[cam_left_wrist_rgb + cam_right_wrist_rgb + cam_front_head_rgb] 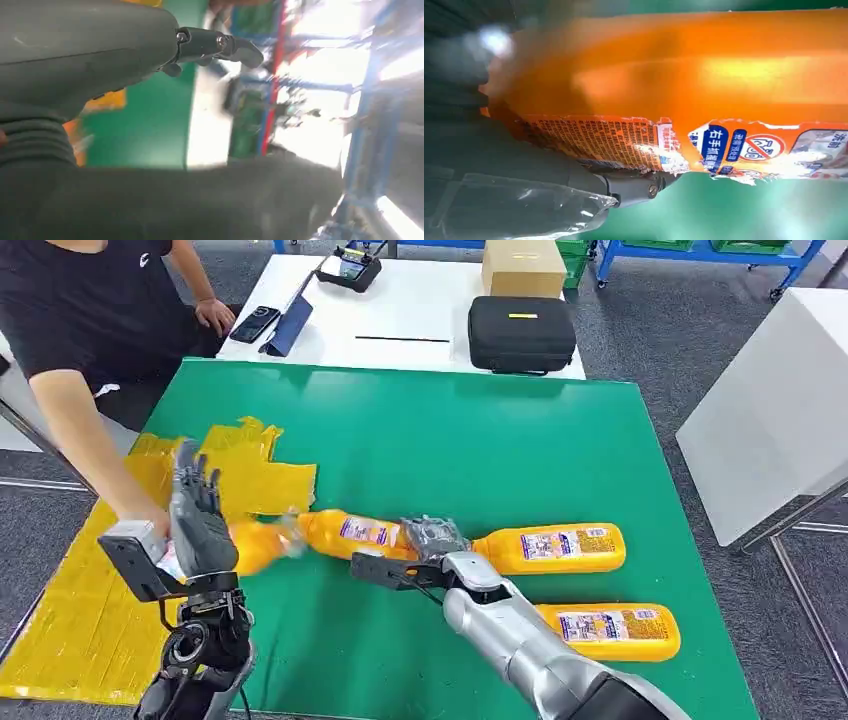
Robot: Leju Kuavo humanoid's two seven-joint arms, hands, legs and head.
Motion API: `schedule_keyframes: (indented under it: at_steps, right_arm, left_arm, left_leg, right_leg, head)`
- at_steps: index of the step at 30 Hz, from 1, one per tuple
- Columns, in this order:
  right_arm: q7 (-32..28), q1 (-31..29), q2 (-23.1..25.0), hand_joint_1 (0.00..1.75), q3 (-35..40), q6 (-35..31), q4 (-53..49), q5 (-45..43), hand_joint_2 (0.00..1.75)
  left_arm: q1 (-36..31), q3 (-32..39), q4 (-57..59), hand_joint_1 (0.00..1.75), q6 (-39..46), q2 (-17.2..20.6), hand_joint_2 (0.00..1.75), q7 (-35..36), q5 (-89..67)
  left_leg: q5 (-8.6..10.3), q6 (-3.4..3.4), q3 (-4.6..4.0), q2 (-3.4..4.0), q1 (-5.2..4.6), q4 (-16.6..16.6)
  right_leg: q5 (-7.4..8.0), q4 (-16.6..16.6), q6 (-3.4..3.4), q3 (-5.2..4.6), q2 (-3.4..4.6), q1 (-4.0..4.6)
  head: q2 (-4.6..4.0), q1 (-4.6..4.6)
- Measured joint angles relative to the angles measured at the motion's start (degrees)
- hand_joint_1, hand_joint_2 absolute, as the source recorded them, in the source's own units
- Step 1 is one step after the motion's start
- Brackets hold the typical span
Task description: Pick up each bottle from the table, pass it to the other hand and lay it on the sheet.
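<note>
The right hand grips one bottle mid-handover toward the spread, empty left hand; two bottles remain on the counter.

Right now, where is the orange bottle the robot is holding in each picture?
Head view: the orange bottle is near the middle, gripped by the right robot hand.
Left wrist view: cannot tell; one blurred orange patch might be it.
Right wrist view: the bottle stretches across the picture, close up.
Shared landmark: the green table.
</note>
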Motion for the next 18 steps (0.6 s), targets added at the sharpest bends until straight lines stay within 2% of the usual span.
schedule_keyframes:
  at_steps: [6, 11, 18]
  right_arm:
    - [-4.68, 2.61, -0.61, 1.75, -5.88, -7.5, -5.77, -8.25, 1.75]
    - [-12.53, 8.96, -1.31, 1.75, -10.03, -13.4, -16.21, -17.92, 1.75]
    - [-12.26, 14.84, -2.32, 1.75, -10.25, -14.86, -27.54, -21.83, 1.75]
  left_arm:
    - [2.74, 3.07, -2.85, 0.0, -3.72, 0.02, 1.75, 3.26, 0.41]
    - [5.59, 4.8, -6.49, 0.0, -12.33, -0.22, 1.75, 7.5, 6.12]
    - [6.5, 5.83, -7.34, 0.0, -15.97, -1.16, 1.75, 9.18, 8.57]
  left_leg:
    - [0.03, 0.02, -0.15, -0.12, 0.0, 0.01]
    - [0.0, 0.01, -0.37, -0.11, -0.02, 0.01]
    - [0.0, 0.0, -0.37, -0.1, -0.01, 0.0]
  right_leg:
    - [0.0, 0.02, 0.02, -0.1, -0.05, -0.01]
    - [-0.01, 0.01, 0.01, -0.32, -0.04, -0.04]
    - [-0.01, 0.0, 0.01, -0.32, -0.04, -0.02]
  head:
    - [0.0, -0.02]
    - [0.0, -0.02]
    - [0.0, -0.04]
